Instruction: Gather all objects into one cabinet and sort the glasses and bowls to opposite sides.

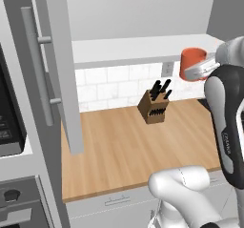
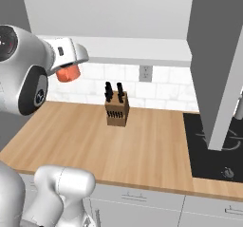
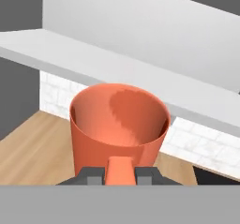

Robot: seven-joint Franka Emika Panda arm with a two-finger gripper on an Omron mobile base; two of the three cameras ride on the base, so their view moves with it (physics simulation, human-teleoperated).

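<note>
Carrying a small orange-red cup (image 3: pixel 119 127), the gripper (image 3: pixel 121 175) is hanging in the air in front of the open cabinet's white shelf (image 1: pixel 138 50), above a wooden counter (image 1: pixel 128 146). By the look of it, the task is partway along at most: this cup is lifted but not yet set down on the shelf, and what can be seen of the shelf is bare. How much remains beyond placing this cup cannot be judged from here.

The fingers (image 3: pixel 93 175) are sitting close together at the cup's handle, one on either side, gripping it upright with its open mouth facing up. A knife block (image 2: pixel 116 110) is standing on the counter against the tiled wall, below and apart from the cup. The cabinet door (image 1: pixel 47 65) is standing open at the left, with its silver bar handle (image 1: pixel 38 65).
</note>
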